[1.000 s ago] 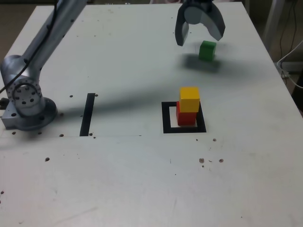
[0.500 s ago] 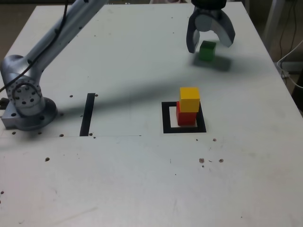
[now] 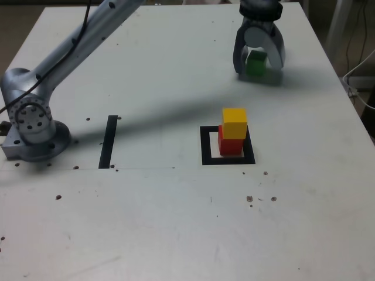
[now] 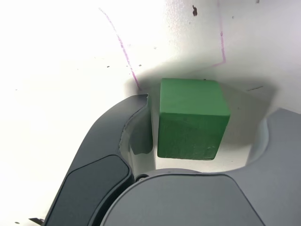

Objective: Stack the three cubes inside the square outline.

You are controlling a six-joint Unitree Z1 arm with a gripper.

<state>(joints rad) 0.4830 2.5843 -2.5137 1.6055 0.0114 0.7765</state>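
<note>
The claw (image 3: 258,63) sits around the green cube (image 4: 192,117) near the table's (image 3: 146,222) far edge, half open, not gripping. Squeeze evenly, then lift straight.

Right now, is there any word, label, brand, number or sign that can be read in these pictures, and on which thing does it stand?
None: no readable text in either view.
Green cube, yellow cube, red cube: plain faces.
Claw: no visible marking.
Table: only the black square outline, a black strip, and thin purple pen lines, not letters.
</note>
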